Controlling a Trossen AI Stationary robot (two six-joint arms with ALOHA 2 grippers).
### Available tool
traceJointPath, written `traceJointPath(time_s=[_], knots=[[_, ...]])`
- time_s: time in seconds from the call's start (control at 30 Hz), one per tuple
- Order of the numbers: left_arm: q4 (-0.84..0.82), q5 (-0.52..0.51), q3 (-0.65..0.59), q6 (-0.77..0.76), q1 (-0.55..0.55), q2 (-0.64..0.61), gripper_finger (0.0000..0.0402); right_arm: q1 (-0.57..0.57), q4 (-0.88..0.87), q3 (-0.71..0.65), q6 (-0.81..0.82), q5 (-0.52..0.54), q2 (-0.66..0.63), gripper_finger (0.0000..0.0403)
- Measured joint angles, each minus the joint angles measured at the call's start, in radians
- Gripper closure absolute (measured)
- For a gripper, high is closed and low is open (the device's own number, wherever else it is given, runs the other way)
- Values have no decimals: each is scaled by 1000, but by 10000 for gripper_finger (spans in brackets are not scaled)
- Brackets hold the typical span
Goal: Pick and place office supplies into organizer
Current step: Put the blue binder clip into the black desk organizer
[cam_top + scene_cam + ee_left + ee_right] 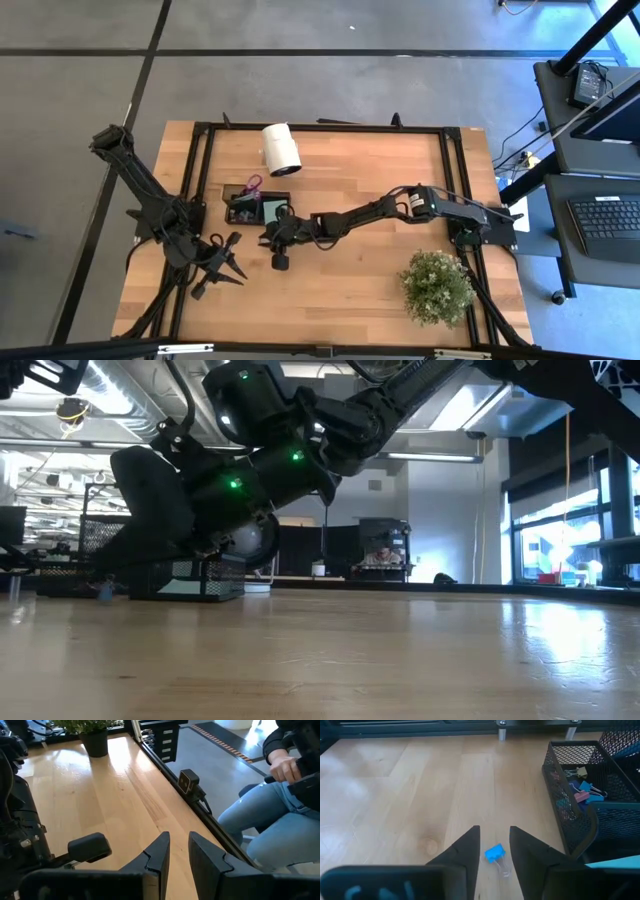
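Observation:
A small blue binder clip (495, 853) lies on the bare wood. My right gripper (494, 831) is open, low over the table, with one finger on each side of the clip; I see no touch. Just beside it on the far side stands the black mesh organizer (570, 815) (247, 205), with several coloured clips (582, 787) inside and purple scissors handles (254, 183) at its far end. In the high view the right gripper (270, 238) hides the blue clip. My left gripper (179, 837) (232, 268) waits near the table's left front, slightly open and holding nothing.
A white roll (281, 148) lies at the far middle of the table. A potted plant (437, 285) stands at the near right. A person in jeans (270, 820) sits beyond the table's near edge. Bare wood stretches between the organizer and the plant.

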Motion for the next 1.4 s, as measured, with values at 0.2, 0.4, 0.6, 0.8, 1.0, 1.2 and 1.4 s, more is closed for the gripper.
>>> traceJointPath(time_s=[0.2,0.4,0.6,0.8,1.0,1.2,1.4], knots=[[0,0,0,0,0,0,337,0,1,0,0,-1,0,279],[0,-1,0,-1,0,0,337,1,-33,32,3,-14,-5,277],[1,-60,0,0,0,0,337,5,-365,192,-18,-152,-96,277],[1,-13,0,12,0,0,328,27,-991,438,-51,-170,-113,276],[2,5,0,18,0,0,325,60,-1373,609,-53,-42,-128,276],[2,-39,0,-63,0,0,314,91,-1493,539,-25,195,-249,276],[-22,-33,0,-137,26,0,274,112,-1374,240,55,296,-468,276]])
